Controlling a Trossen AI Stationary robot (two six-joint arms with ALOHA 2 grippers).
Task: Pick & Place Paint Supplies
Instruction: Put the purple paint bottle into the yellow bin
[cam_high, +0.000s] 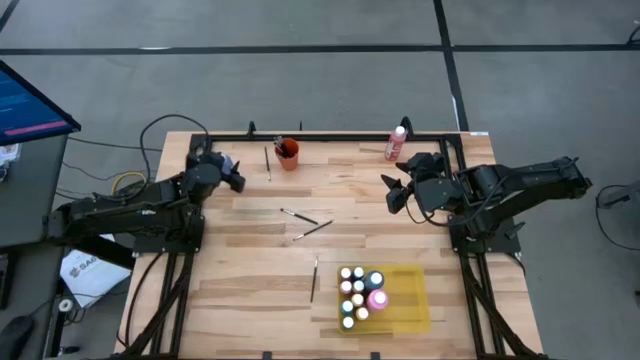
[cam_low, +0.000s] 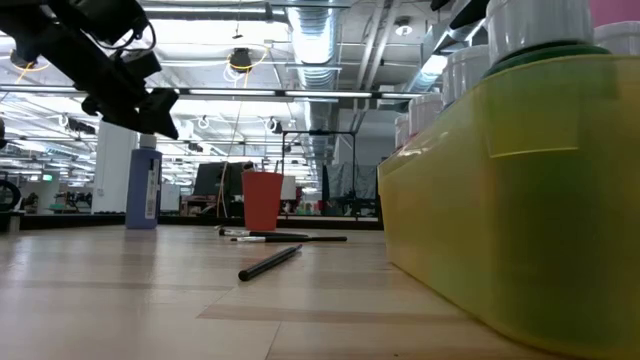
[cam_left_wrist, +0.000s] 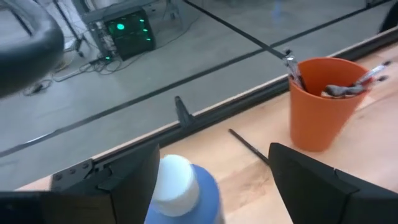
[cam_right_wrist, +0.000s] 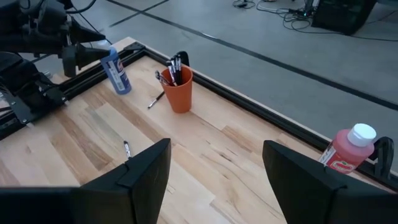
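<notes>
High view: left gripper (cam_high: 236, 172) at the far-left corner, right gripper (cam_high: 392, 193) empty, spread; yellow tray (cam_high: 412, 312) holds capped bottles.

Left wrist view: fingers released around blue bottle (cam_left_wrist: 184, 194); next, clench and lift trayward. Orange cup (cam_left_wrist: 321, 103) holds brushes.

Right wrist view: red bottle (cam_right_wrist: 345, 149) waits.

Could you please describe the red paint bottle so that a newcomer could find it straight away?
Look along the far edge of the wooden table, towards the right arm's side. There the red paint bottle with a white cap stands alone near the corner, beyond the right gripper; it is the only red bottle outside the yellow tray.
</notes>
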